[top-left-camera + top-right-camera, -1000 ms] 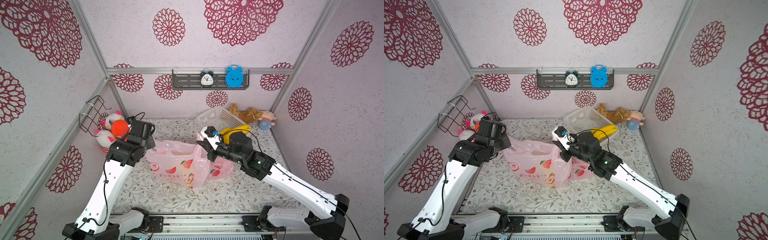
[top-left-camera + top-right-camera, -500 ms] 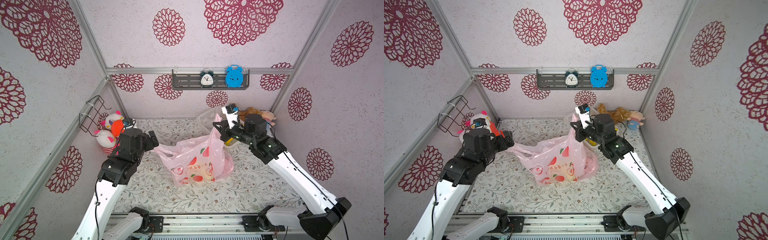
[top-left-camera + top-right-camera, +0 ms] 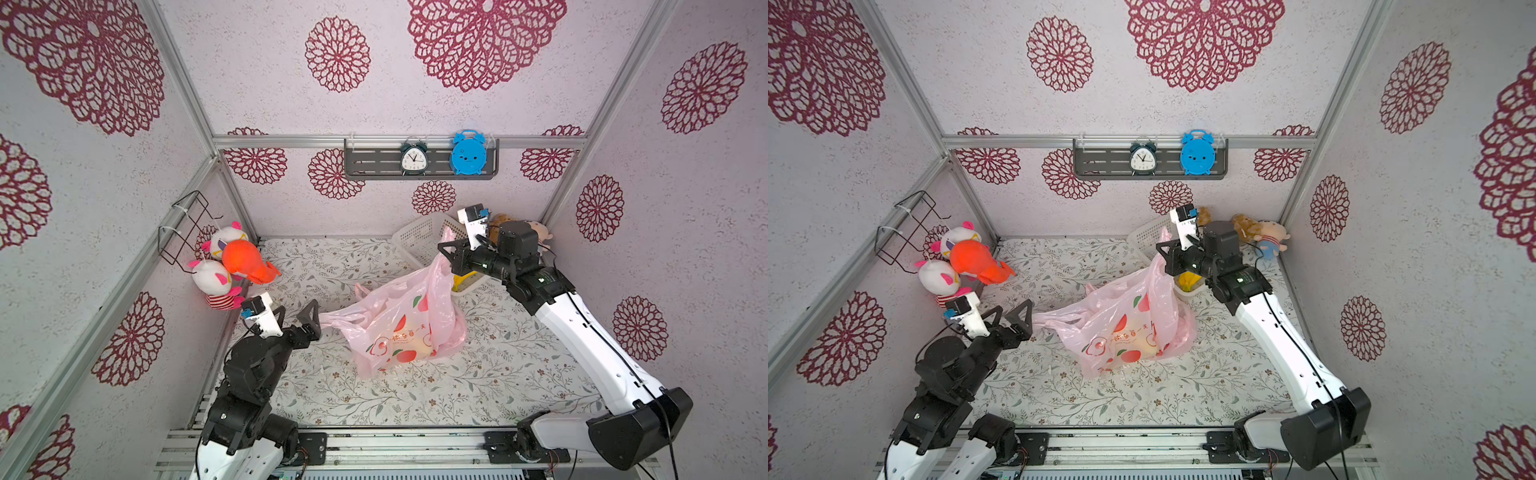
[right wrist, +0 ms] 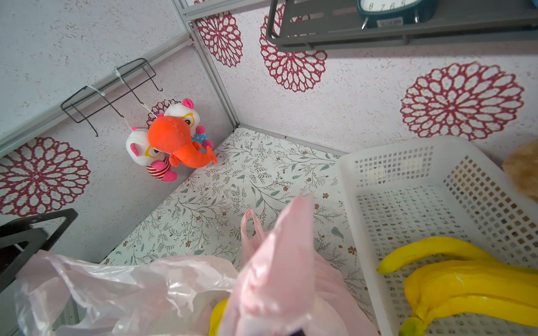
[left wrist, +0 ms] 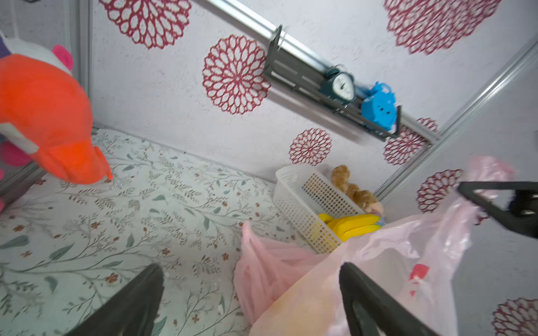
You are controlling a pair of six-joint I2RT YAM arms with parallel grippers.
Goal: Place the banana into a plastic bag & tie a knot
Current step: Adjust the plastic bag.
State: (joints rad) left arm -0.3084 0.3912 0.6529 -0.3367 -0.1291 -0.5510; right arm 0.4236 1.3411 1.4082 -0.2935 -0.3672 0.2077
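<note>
Two grippers flank a loaded bag, and the knot is not yet begun.
In a top view, at 9 o'clock of the bag, the left gripper [image 3: 296, 316] stands spread wide and empty, with one slack handle [image 3: 338, 320] lying just off its tip. The pink plastic bag [image 3: 409, 316] sits mid-table [image 3: 415, 395], its long axis slanting from 7 o'clock up to 1 o'clock and its mouth toward 11 o'clock. At 1 o'clock the right gripper [image 3: 449, 257] is clenched on the other handle, holding it high. The banana [image 4: 217, 315] lies inside the bag, a yellow patch through the film, and its own axis cannot be told. Spare bananas [image 4: 465, 282] lie in the white basket [image 3: 415, 241] at 1 o'clock. Loading looks done. Next, I judge, the left gripper must pinch the slack handle so the two handles can cross.
</note>
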